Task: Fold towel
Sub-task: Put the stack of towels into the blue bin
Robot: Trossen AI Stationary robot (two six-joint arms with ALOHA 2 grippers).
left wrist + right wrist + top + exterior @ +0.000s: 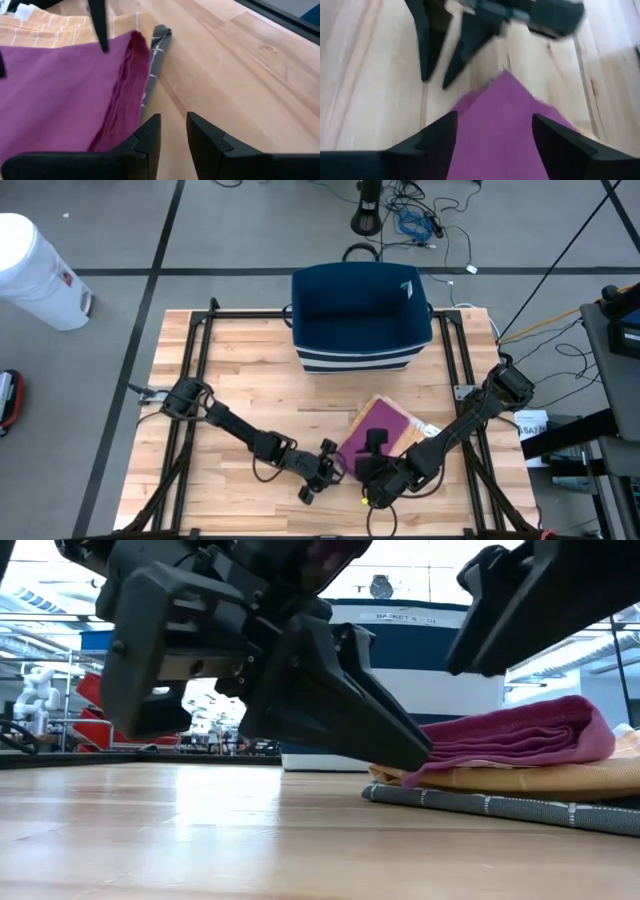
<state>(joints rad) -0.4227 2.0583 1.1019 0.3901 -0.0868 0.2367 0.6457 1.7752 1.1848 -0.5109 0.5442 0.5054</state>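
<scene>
Tabletop (240,395): wooden, carrying all items. Basket (360,315): navy, at the far edge. Towel (372,435): magenta, folded, topmost of a stack on an orange cloth (402,423) and a grey cloth (159,42), in front of the basket. Right gripper (495,132): over the towel, fingers spread, nothing held. Left gripper (173,132): just beside the towel's edge, fingers narrowly parted, empty. Step judged: fold laid, release made. Next: withdraw both arms, or square the edge.

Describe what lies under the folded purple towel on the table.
Under the purple towel lies an orange checked towel, and beneath that a grey checked towel on the table. Their covered middles cannot be seen.
</scene>
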